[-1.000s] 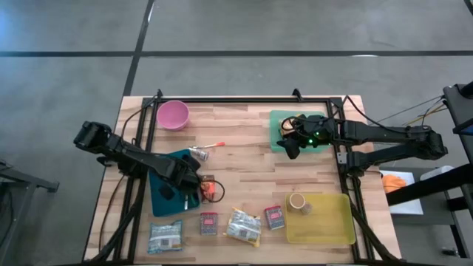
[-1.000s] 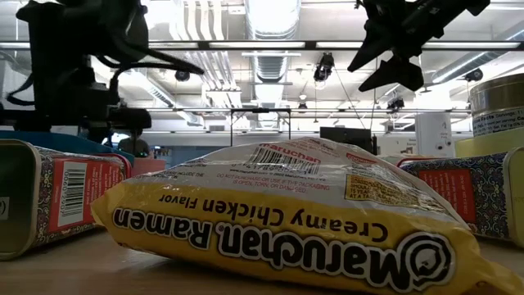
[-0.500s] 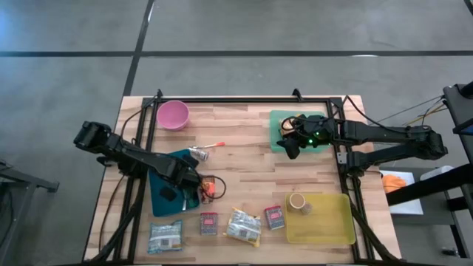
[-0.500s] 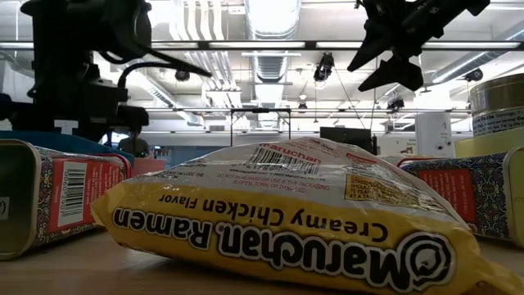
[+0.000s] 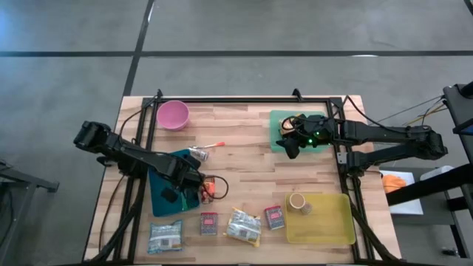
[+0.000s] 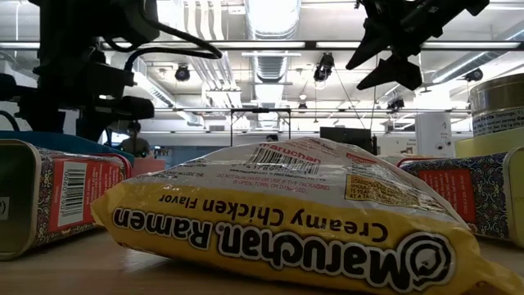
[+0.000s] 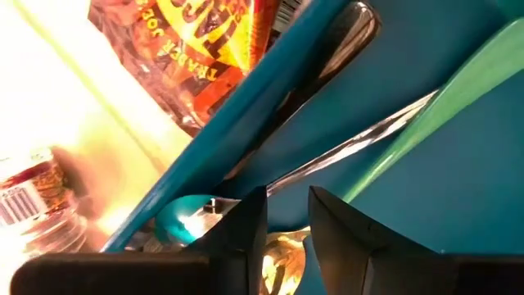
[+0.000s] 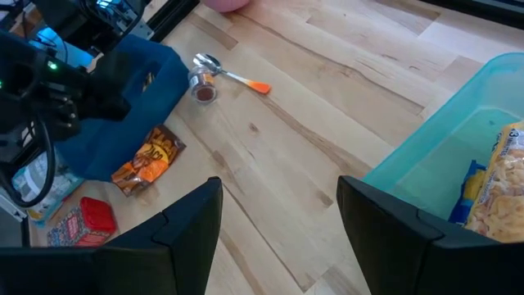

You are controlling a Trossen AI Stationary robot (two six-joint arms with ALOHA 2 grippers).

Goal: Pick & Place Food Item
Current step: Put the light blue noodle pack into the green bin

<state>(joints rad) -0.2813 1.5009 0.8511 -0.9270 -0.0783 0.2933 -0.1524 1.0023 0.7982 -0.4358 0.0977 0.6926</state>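
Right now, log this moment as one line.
left hand: low over teal tray, nothing held | right hand: open, above green tray

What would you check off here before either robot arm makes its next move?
1. Left claw low over the teal tray: ok.
2. Left claw holding food: cannot tell; its fingers stand close together, and nothing shows plainly between them.
3. Orange snack packet lies beside the teal tray, within the left arm's reach: ok.
4. Right claw open and empty at the green bin: ok.
5. Green bin already holds a food packet: ok.
6. Ramen packet lies flat, untouched: ok.
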